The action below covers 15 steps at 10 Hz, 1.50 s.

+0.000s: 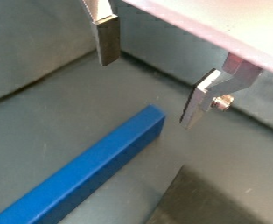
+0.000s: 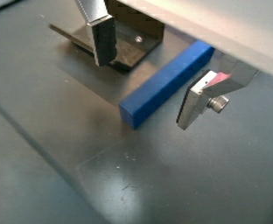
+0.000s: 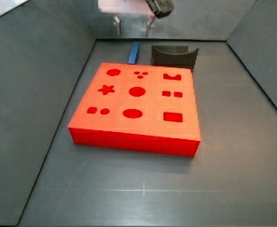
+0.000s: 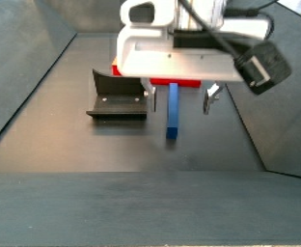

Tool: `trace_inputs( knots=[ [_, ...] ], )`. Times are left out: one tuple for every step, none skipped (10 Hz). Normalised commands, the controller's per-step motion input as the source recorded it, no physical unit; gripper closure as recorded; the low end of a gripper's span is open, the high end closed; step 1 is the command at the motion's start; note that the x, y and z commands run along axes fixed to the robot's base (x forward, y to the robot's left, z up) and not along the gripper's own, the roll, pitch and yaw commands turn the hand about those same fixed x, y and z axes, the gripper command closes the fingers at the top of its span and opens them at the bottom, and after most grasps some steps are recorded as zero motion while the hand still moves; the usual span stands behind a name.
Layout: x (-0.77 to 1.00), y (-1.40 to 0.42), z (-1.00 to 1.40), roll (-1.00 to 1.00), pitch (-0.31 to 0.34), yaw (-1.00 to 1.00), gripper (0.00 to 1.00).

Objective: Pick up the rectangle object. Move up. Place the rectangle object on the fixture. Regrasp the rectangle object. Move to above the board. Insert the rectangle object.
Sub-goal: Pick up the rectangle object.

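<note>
Blue rectangle object (image 1: 90,164) under open end effector (image 1: 150,74)

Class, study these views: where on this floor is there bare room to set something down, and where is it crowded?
Free: the wide grey floor in front of the board, and strips along its sides. Crowded: the far end, where the rectangle object lies beside the fixture behind the board, with the open gripper hanging right over the bar.

Light was even and soft, prob from overhead; grey floor showed a dull sheen, no hard glare. My gripper (image 2: 142,74) hung open above the blue bar (image 2: 168,82), casting a faint shadow. Wrist pics were low-res and soft; the fingers (image 1: 108,38) looked blurry up close.
</note>
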Motion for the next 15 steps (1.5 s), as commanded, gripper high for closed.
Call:
trace_inputs(
  knots=[
    [-0.03, 0.00, -0.83, 0.01, -0.216, -0.08, 0.00],
    [0.00, 0.00, -0.75, -0.04, -0.243, -0.09, 0.00],
    [0.00, 0.02, -0.73, -0.05, -0.243, -0.12, 0.00],
    [-0.02, 0.00, -0.66, 0.00, -0.244, -0.11, 0.00],
    [0.00, 0.01, -0.43, -0.06, -0.339, -0.19, 0.00],
    [0.00, 0.06, -0.21, -0.11, -0.283, -0.10, 0.00],
    [0.00, 0.08, -0.03, -0.05, -0.093, -0.08, 0.00],
    [0.00, 0.19, 0.00, -0.23, -0.299, -0.04, 0.00],
    [0.00, 0.22, -0.08, -0.25, -0.291, -0.03, 0.00],
    [0.00, 0.00, -0.02, 0.00, 0.000, 0.00, 0.00],
    [-0.11, -0.33, -0.14, 0.10, -0.009, -0.17, 0.00],
    [-0.10, -0.22, -0.07, 0.06, -0.021, -0.15, 0.00],
    [0.00, 0.00, 0.00, 0.00, 0.000, 0.00, 1.00],
    [0.00, 0.00, 0.00, 0.00, 0.000, 0.00, 1.00],
    [0.00, 0.00, 0.00, 0.00, 0.000, 0.00, 1.00]
  ],
)
